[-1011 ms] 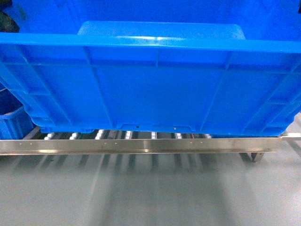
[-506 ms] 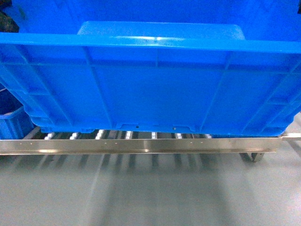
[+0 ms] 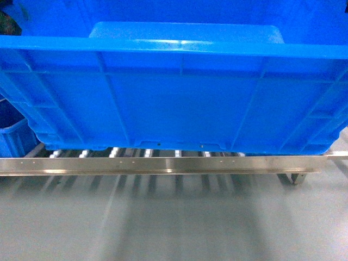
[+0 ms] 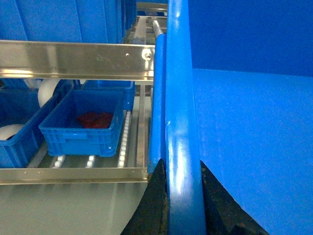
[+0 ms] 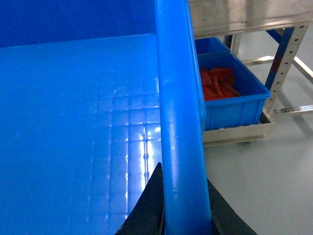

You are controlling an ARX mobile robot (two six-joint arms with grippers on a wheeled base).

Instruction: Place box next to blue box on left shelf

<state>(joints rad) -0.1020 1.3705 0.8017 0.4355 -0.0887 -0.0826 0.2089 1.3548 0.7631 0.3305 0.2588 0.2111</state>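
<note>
While both arms grip it by its side rims, the box [image 3: 174, 92] fills most of the head view, its ribbed near wall facing the camera and its bottom edge sitting just above the steel front rail [image 3: 163, 165] of the left shelf [image 3: 136, 153]. White rollers show in the thin gap between box bottom and rail; cannot tell from here if the box rests on them or hangs just over. Left gripper [image 4: 183, 205] is clamped on the box's left rim, one dark finger on each side of the rim. Right gripper [image 5: 178, 210] is clamped the same way on the right rim, fingers straddling it. Box interior looks bare and glossy in both wrist views. Left wrist view: a smaller blue bin [image 4: 83, 122] with something red inside sits on the roller lane just left of the box, apart from it by a narrow roller track; another blue bin [image 4: 14, 132] further left holds white rolls, probably tape. Right wrist view: a blue bin [image 5: 230, 98] with red parts sits right of the box on a lower level, beside a perforated upright post [image 5: 286, 54]. Grey floor [image 3: 174, 223] below the rail.
</note>
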